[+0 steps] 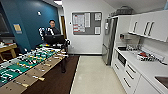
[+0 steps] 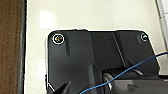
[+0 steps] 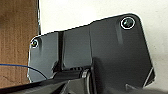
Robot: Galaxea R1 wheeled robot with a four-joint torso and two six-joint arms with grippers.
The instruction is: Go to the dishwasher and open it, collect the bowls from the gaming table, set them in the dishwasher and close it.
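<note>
The wrist views gave little away: in each, the robot's dark plate covered most of what lay below, and whether either gripper stood apart or together could not be told. Beneath the left wrist lay pale glossy floor [image 2: 82,15] bordered by a strip of brown carpet [image 2: 10,45]; a thin blue cable [image 2: 130,68] crossed the plate. Beneath the right wrist the same pale floor met brown carpet.

The head view looked down a kitchenette. The foosball table [image 1: 22,66] with its green field ran along the left on dark brown carpet [image 1: 57,80], its near end cut off by the frame. Behind it a person [image 1: 52,28] sat at a dark monitor [image 1: 53,39], partly hidden by it, before a teal wall [image 1: 27,20]. On the right, a white counter [image 1: 150,66] stretched away over drawers with bar handles, small items on it too blurred to name. White upper cabinets [image 1: 150,25] hung above. A steel-fronted tall unit [image 1: 108,41] stood at the counter's far end, beside a noticeboard [image 1: 86,23]. The dishwasher and the bowls could not be made out.
</note>
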